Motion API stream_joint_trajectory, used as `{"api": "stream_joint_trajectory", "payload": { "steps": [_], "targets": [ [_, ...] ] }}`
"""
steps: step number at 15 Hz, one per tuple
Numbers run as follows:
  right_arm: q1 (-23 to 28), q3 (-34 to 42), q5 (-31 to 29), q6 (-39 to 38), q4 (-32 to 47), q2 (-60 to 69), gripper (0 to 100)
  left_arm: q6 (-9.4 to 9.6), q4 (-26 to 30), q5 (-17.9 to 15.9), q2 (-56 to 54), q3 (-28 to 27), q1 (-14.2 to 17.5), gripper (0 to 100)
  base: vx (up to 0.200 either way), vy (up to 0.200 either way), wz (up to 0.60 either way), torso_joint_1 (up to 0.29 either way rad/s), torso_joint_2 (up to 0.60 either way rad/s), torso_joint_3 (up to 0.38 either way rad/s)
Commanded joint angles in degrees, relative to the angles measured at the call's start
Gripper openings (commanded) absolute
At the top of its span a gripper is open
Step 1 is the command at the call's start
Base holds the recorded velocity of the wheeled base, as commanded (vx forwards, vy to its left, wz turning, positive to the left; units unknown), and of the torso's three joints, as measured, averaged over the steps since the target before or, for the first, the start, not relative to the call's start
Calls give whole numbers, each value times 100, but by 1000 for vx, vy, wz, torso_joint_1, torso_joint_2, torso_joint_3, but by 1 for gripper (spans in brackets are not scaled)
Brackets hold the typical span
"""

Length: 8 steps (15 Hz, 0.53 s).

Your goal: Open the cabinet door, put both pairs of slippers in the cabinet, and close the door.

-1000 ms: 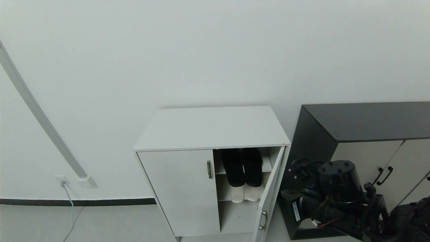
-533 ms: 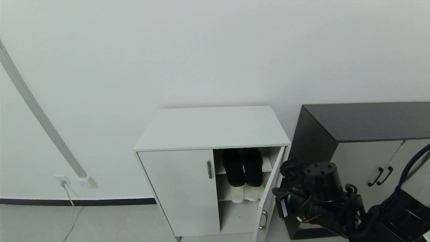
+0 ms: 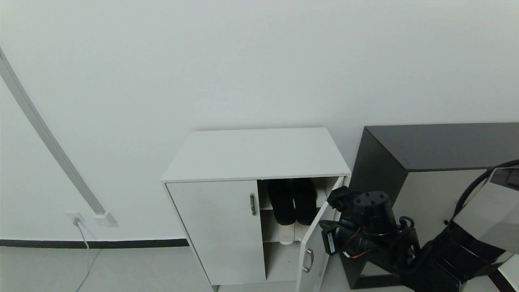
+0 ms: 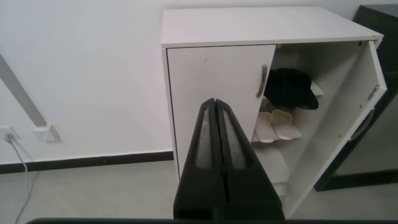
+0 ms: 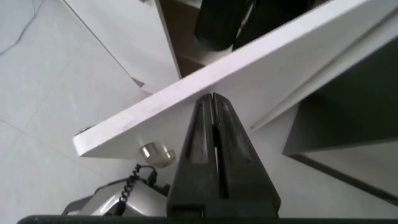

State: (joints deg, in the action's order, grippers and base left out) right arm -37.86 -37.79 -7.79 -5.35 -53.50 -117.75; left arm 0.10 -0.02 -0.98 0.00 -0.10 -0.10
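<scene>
- Head view: my right gripper (image 3: 335, 197) has its fingers together on nothing and sits against the outer face of the right door (image 3: 314, 243), near its top edge.
- The cabinet (image 3: 255, 154) holds both pairs. The black slippers (image 3: 292, 200) are on the upper shelf and the white slippers (image 3: 290, 233) on the shelf below.
- As I judge it, loading is done and only the closing is left. The right door stands part-way open, at an angle to the shut left door (image 3: 215, 227).
- The dark cabinet (image 3: 381, 162) stands just beside the hinge side, so my arm works in the gap between it and the door.
- Left wrist view: my left gripper (image 4: 214, 109) is pressed shut and empty. It hangs well apart from the cabinet front, out of the door's swing.
- The black slippers (image 4: 292, 87) come close to the shelf's front edge. I cannot tell whether they overhang, and that is the one place the door might catch.
- Right wrist view: my right gripper (image 5: 213, 102) points its closed tips at the door's outer face, touching or very nearly so.
- The handle (image 5: 155, 152) is off to one side at the free edge, so a flat push should do, I think.
</scene>
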Motion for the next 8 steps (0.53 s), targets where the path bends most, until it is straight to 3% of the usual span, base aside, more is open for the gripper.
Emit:
{"api": "stream_joint_trajectory", "payload": {
  "steps": [1,8],
  "targets": [
    [-2,-281,-12,8,7,-319,0,-10,2,1,9,1,1,0,0,0,0,0,0,0],
    [77,-1072,-30,34,15,-925,0,-10,2,1,9,1,1,0,0,0,0,0,0,0]
  ]
}}
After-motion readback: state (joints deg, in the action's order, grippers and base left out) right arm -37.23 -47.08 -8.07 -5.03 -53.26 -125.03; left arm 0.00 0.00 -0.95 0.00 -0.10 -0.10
